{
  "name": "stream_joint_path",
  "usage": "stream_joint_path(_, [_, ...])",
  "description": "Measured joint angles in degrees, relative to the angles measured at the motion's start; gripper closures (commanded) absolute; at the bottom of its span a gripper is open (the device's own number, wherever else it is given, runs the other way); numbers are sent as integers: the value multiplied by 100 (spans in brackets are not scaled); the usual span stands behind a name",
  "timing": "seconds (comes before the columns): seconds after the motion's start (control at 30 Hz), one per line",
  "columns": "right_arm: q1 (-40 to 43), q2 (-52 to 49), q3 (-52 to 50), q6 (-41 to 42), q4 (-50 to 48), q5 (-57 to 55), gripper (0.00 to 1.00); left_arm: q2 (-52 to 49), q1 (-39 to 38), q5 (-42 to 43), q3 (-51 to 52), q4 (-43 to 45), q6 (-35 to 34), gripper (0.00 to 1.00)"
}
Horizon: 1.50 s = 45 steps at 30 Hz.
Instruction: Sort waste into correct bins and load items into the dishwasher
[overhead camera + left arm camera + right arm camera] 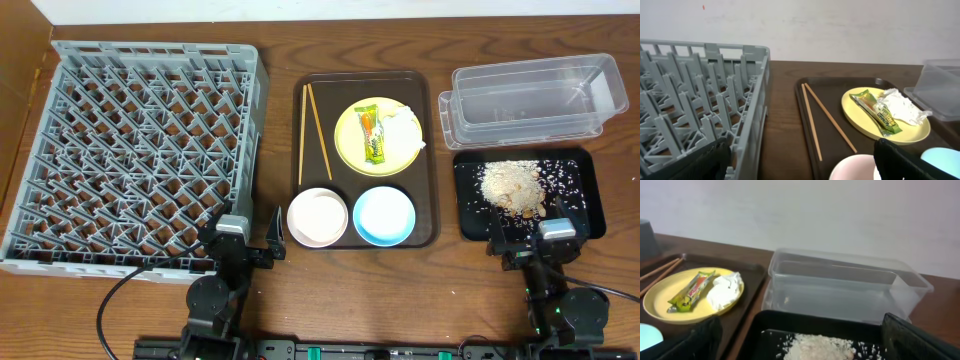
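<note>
The green wrapper [372, 134] and white tissue [401, 128] lie on the yellow plate [350, 150] on the brown tray; all three also show in the left wrist view: wrapper [875, 111], tissue [900, 106], plate [860, 120]. Two chopsticks [311, 130] lie left of the plate. The pinkish bowl [317, 216] and blue bowl [385, 215] sit at the tray's front. The grey rack [140, 150] stands at the left. The clear tub [530, 100] and black tray [580, 200] are at the right. My left gripper [248, 232] is open near the rack's corner. My right gripper [530, 228] is open at the black tray's front edge.
The brown serving tray [432, 160] sits in the middle between rack and bins. A beige crumb heap [512, 185] lies in the black tray. A wall rises behind the table in the wrist views.
</note>
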<state>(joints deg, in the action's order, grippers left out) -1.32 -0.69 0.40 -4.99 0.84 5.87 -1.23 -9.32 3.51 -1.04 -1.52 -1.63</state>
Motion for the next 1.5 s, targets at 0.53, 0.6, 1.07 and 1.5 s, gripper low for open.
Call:
stream_joint_path(0.53, [-2, -1327, 1499, 863, 638, 1690, 1, -905, 7, 1399, -1545, -313, -455, 8])
stream_joint_path(0.6, [0, -1908, 2103, 874, 800, 1753, 1, -1412, 7, 1419, -2129, -739, -459, 8])
stream_joint_path(1.07, [0, -6502, 6131, 1005, 2929, 3049, 1, -5049, 11, 1460, -5672, -2721, -505, 8])
stream_joint_path(1.5, [-1731, -9178, 7670, 1349, 3593, 2000, 2, -5608, 11, 1462, -5674, -3351, -566, 8])
